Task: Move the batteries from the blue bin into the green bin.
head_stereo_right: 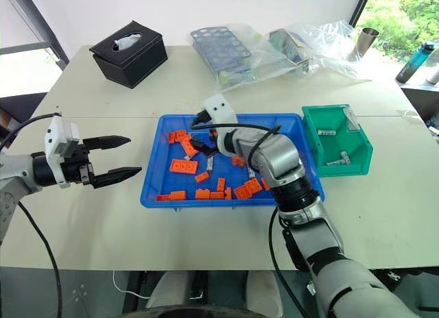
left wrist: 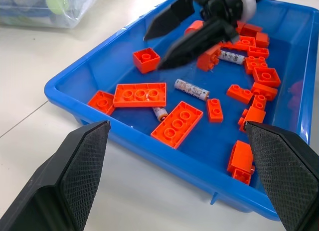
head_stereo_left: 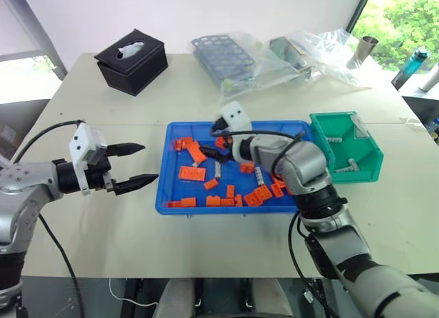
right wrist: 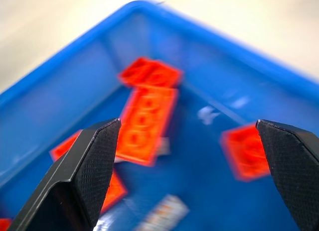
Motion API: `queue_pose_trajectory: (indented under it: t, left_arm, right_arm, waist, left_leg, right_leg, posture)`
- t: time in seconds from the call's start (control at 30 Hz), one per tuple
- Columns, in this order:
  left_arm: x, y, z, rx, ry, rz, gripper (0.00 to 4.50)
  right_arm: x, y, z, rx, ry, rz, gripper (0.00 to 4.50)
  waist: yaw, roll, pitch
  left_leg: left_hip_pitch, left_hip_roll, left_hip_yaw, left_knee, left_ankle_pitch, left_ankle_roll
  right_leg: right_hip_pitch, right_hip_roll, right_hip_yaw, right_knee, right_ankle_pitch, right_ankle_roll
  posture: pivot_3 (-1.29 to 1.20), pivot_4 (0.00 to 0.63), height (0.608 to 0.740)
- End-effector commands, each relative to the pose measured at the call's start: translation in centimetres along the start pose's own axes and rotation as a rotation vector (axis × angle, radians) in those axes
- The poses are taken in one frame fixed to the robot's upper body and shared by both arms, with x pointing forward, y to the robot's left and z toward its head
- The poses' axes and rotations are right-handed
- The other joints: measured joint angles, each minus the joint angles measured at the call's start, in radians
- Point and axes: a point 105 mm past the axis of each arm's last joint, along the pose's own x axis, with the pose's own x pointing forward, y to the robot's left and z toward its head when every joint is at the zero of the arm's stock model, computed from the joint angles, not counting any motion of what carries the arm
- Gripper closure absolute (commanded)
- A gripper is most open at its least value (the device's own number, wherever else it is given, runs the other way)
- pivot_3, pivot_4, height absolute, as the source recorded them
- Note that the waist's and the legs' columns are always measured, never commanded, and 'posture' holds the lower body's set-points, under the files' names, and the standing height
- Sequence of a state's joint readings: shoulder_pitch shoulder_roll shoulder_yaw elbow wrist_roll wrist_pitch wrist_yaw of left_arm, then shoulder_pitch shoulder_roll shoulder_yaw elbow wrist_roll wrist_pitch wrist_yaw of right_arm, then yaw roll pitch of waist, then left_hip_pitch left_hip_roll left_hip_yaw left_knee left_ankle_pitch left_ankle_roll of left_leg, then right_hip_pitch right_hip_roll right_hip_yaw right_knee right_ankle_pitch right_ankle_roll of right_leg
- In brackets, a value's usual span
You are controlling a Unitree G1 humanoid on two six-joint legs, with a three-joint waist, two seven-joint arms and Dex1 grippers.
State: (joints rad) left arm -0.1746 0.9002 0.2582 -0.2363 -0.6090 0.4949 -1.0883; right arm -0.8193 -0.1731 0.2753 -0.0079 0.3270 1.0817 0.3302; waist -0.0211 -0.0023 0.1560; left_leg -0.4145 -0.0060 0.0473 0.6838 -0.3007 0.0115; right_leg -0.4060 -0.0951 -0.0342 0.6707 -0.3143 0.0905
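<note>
Several batteries (head_stereo_left: 259, 175) lie loose among orange bricks (head_stereo_left: 192, 173) in the blue bin (head_stereo_left: 164, 194) on the bench (head_stereo_left: 103, 229), seen from the head; a few more already rest in the green bin (head_stereo_left: 363, 173) just beside its right end. The right gripper (head_stereo_left: 218, 145) hangs over the bin's far middle, jaws wide apart and empty. The left gripper (head_stereo_left: 130, 166) waits off the bin's left edge, jaws open, holding nothing.

The left wrist view shows one battery (left wrist: 191, 89) lying flat between bricks, another half tucked under a long brick.

The right wrist view looks down into a corner of the bin.

Judging by looks, they are light, hard, smooth and prone to rolling; pinch across the middle of the barrel.
</note>
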Motion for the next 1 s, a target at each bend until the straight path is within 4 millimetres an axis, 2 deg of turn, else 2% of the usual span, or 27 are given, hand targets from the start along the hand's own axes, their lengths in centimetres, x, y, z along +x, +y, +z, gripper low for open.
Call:
queue_pose_trajectory:
  t: [0.03, 0.13, 0.43, 0.57, 0.67, 0.7, 0.73, 0.77, 1.0]
  left_arm:
    - [0.1, 0.3, 0.9, 0.045, -0.015, 0.001, 0.0]
    - [0.3, 0.3, 0.9, 0.047, -0.017, -0.003, 0.0]
    - [0.7, 0.3, 1.5, 0.054, -0.036, -0.012, 0.0]
    - [0.8, 0.1, 1.6, 0.055, -0.038, -0.016, 0.0]
    - [0.6, 0.1, 1.4, 0.047, -0.032, -0.012, 0.0]
    - [0.5, 0.2, 1.3, 0.046, -0.03, -0.01, 0.0]
    - [0.5, 0.2, 1.2, 0.046, -0.029, -0.009, 0.0]
    - [0.5, 0.2, 1.1, 0.046, -0.028, -0.008, 0.0]
    - [0.8, 0.1, 1.0, 0.045, -0.028, -0.013, 0.0]
  right_arm:
    - [0.4, 1.6, 1.0, -0.052, -0.028, 0.048, 0.02]
    - [0.8, 2.0, 0.8, -0.068, -0.02, 0.065, 0.02]
    - [3.2, 2.2, -2.1, -0.142, 0.052, 0.057, 0.02]
    - [3.6, 1.9, -2.2, -0.132, 0.04, 0.051, 0.02]
    - [3.4, 1.8, -1.8, -0.121, 0.02, 0.058, 0.89]
    - [3.3, 1.9, -1.7, -0.123, 0.013, 0.063, 1.35]
    - [3.2, 1.9, -1.6, -0.126, 0.01, 0.067, 2.0]
    - [3.2, 2.0, -1.6, -0.126, 0.009, 0.069, 2.26]
    - [3.0, 2.1, -1.3, -0.126, -0.005, 0.069, 2.32]
  waist:
    - [0.0, 0.0, 0.0]
    - [0.0, 0.0, 0.0]
    - [-0.003, 0.0, 0.0]
    - [-0.007, 0.0, 0.0]
    - [-0.013, 0.0, 0.0]
    - [-0.016, 0.0, 0.0]
    - [-0.018, 0.0, 0.0]
    - [-0.021, 0.0, 0.0]
    - [-0.023, 0.0, 0.0]
  left_leg:
    - [0.0, 0.0, 0.0, 0.0, 0.0, 0.0]
    - [0.0, 0.0, 0.0, 0.0, 0.0, 0.0]
    - [0.0, 0.0, 0.0, 0.0, 0.0, 0.0]
    - [0.0, 0.0, 0.0, 0.0, 0.0, 0.0]
    - [0.0, 0.0, 0.0, 0.0, 0.0, 0.0]
    - [0.0, 0.0, 0.0, 0.0, 0.0, 0.0]
    - [0.0, 0.0, 0.0, 0.0, 0.0, 0.0]
    - [0.0, 0.0, 0.0, 0.0, 0.0, 0.0]
    - [0.0, 0.0, 0.0, 0.0, 0.0, 0.0]
  right_leg:
    - [0.0, 0.0, 0.0, 0.0, 0.0, 0.0]
    - [0.0, 0.0, 0.0, 0.0, 0.0, 0.0]
    - [0.0, 0.001, 0.0, 0.001, 0.0, 0.0]
    - [0.0, 0.001, 0.0, 0.001, 0.0, 0.0]
    - [0.0, 0.001, 0.0, 0.001, 0.0, 0.0]
    - [0.0, 0.001, 0.0, 0.002, 0.0, 0.0]
    - [0.0, 0.001, 0.0, 0.002, 0.0, 0.0]
    - [0.0, 0.001, 0.0, 0.002, 0.0, 0.0]
    - [0.0, 0.001, 0.0, 0.002, 0.0, 0.0]
  posture:
    - [0.0, 0.15, 0.716]
    - [0.0, 0.15, 0.716]
    - [0.0, 0.15, 0.716]
    - [0.0, 0.15, 0.716]
    - [0.0, 0.15, 0.716]
    - [0.0, 0.15, 0.716]
    - [0.0, 0.15, 0.716]
    - [0.0, 0.15, 0.716]
    - [0.0, 0.15, 0.716]
